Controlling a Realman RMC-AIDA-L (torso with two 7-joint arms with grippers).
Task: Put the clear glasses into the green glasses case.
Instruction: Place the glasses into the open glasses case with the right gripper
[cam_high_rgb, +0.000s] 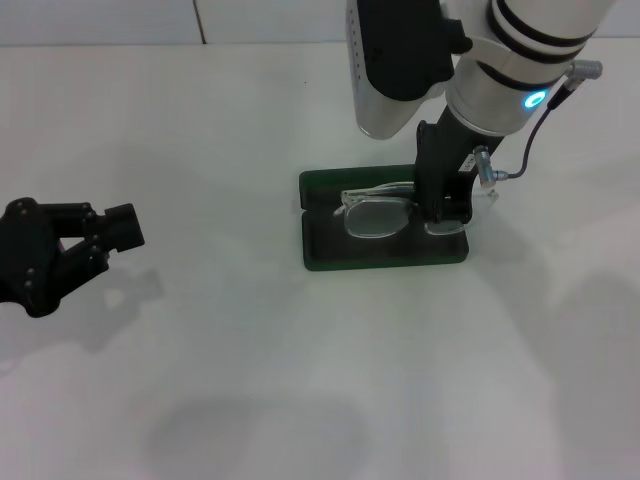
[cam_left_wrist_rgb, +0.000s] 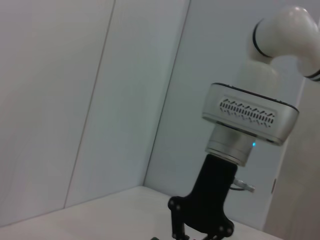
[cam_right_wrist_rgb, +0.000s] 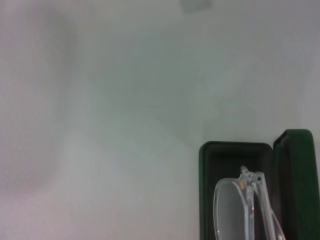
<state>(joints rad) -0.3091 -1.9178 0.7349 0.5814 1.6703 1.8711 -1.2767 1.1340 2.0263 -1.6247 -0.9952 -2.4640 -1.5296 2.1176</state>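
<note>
The green glasses case (cam_high_rgb: 330, 250) lies open on the white table, right of centre. The clear glasses (cam_high_rgb: 378, 217) are held above its dark tray, one lens and a thin temple arm showing. My right gripper (cam_high_rgb: 446, 208) reaches straight down onto the right end of the glasses, shut on them and hiding most of the other lens. The right wrist view shows the case tray (cam_right_wrist_rgb: 207, 195), its raised lid (cam_right_wrist_rgb: 295, 180) and the clear glasses (cam_right_wrist_rgb: 235, 205) held above. Far left near the table edge, my left gripper (cam_high_rgb: 108, 243) hangs nearly closed and empty.
The white table (cam_high_rgb: 250, 380) spreads around the case with nothing else on it. A pale wall (cam_left_wrist_rgb: 75, 100) stands behind. The left wrist view looks across at the right arm's wrist (cam_left_wrist_rgb: 247, 117).
</note>
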